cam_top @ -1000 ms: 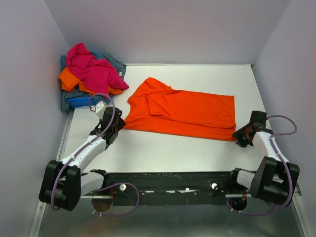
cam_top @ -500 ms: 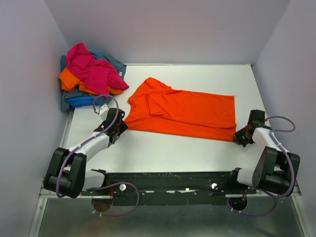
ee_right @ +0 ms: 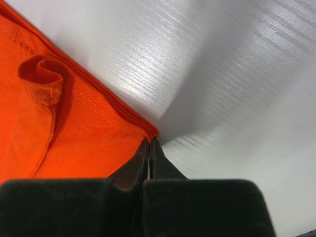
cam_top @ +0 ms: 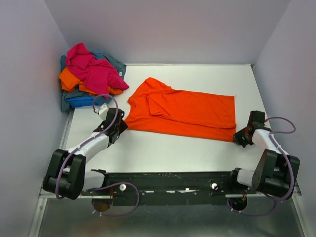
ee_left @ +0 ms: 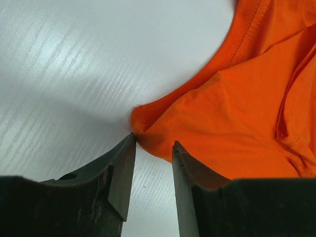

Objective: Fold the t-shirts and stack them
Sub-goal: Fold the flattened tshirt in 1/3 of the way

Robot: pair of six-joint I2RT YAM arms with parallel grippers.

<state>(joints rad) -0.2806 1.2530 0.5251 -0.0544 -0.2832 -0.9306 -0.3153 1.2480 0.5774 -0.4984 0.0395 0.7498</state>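
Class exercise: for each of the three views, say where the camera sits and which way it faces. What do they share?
Top external: above and behind the arms, facing down on the white table and bright orange t-shirt; both arms show.
Left wrist: on the left arm, facing a shirt corner past its open left gripper.
Right wrist: low over the table, facing the hem corner pinched by the shut right gripper.
Shared: that shirt.
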